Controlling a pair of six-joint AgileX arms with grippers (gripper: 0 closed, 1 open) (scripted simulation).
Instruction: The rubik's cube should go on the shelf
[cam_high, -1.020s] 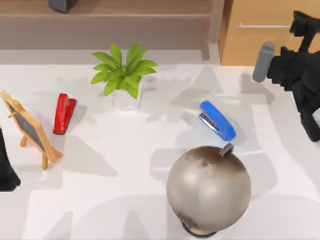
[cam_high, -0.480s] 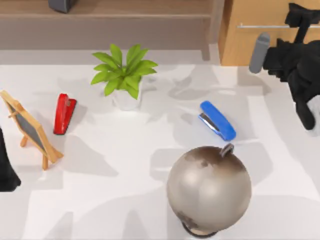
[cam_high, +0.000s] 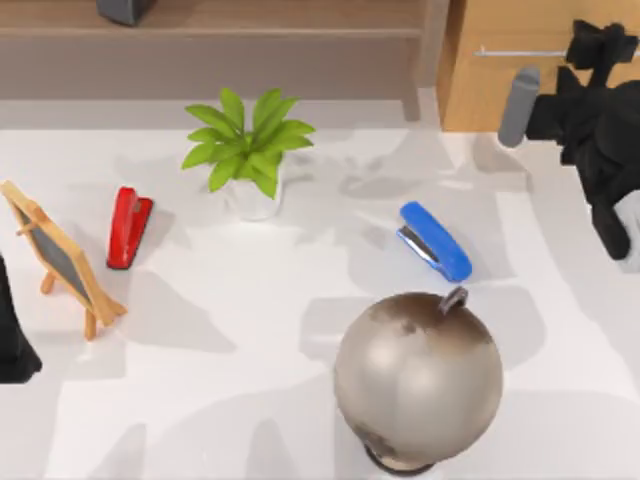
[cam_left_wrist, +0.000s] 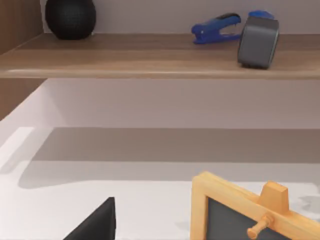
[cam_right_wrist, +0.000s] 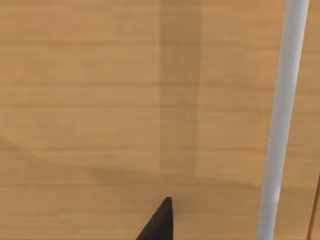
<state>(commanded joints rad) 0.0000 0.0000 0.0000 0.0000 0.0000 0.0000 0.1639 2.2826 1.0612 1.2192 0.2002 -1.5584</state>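
Orange-wood cabinet (cam_right_wrist: 100, 100) stands right in front of the right claw (cam_high: 598, 45), which hangs at the far right corner of the worktop (cam_high: 250, 400), close against the cabinet front. The metal handle (cam_right_wrist: 280, 115) runs just beside that claw. Whether the right claw is spread or pressed together cannot be told.

The brown wooden shelf (cam_high: 250, 45) lies to the left of the right claw, along the far edge of the worktop, and touches the cabinet's side. The left wrist view shows its board carrying a black round thing (cam_left_wrist: 70, 19), a blue stapler on the board (cam_left_wrist: 215, 27) and a dark grey box (cam_left_wrist: 257, 42).

Nearer than the right claw and to its left lies a second blue stapler (cam_high: 436, 240) on the worktop. Nearer again stands a grey globe (cam_high: 418, 378). Well to the left of that claw are a potted plant (cam_high: 250, 145) and a red stapler (cam_high: 128, 226).

The left claw (cam_high: 14, 350) is parked at the worktop's left edge, with a small wooden chalkboard (cam_high: 60, 258) just beside it. I cannot tell whether the left claw is spread or pressed together either.
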